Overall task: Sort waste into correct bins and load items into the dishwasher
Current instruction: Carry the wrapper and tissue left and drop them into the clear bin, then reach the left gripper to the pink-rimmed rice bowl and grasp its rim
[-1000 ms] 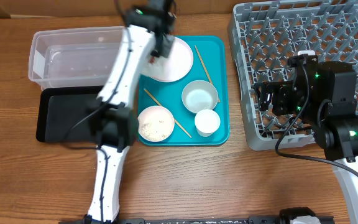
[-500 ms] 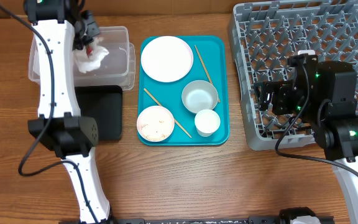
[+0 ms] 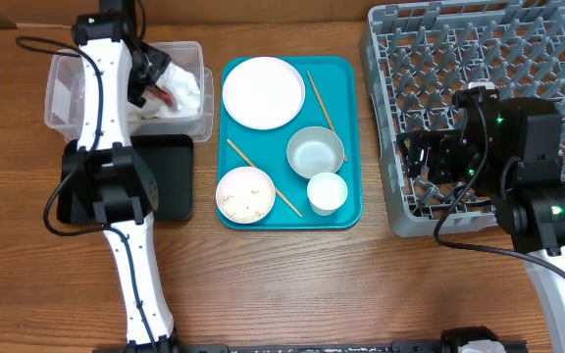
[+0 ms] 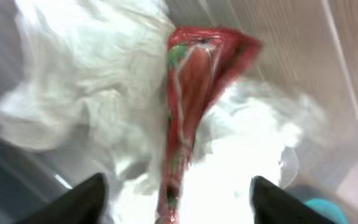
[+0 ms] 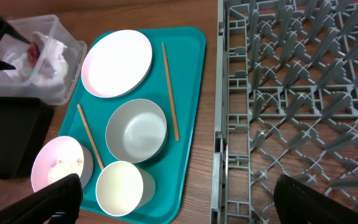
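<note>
My left gripper (image 3: 150, 74) hangs open over the clear tub (image 3: 67, 93). Crumpled white napkins (image 4: 104, 112) and the red sauce packet (image 4: 191, 93) lie loose in the tub beneath its spread fingers (image 4: 86, 199). On the teal tray (image 3: 346, 211) sit a white plate (image 3: 263, 92), a pale bowl (image 3: 315, 152), a white cup (image 3: 327, 192), a pink bowl with rice scraps (image 3: 246, 194) and two chopsticks (image 3: 320, 101). My right gripper (image 3: 420, 157) is open and empty at the left edge of the grey dish rack (image 3: 479, 59).
The black tray (image 3: 170, 176) lies just in front of the tub, partly under my left arm. In the right wrist view the cup (image 5: 123, 186) and bowl (image 5: 135, 130) are nearest, with the rack's edge (image 5: 222, 124) to the right.
My left arm swung from the plate on the teal tray to the tub with napkins and packet, then opened and let them go. The right arm has not moved.
</note>
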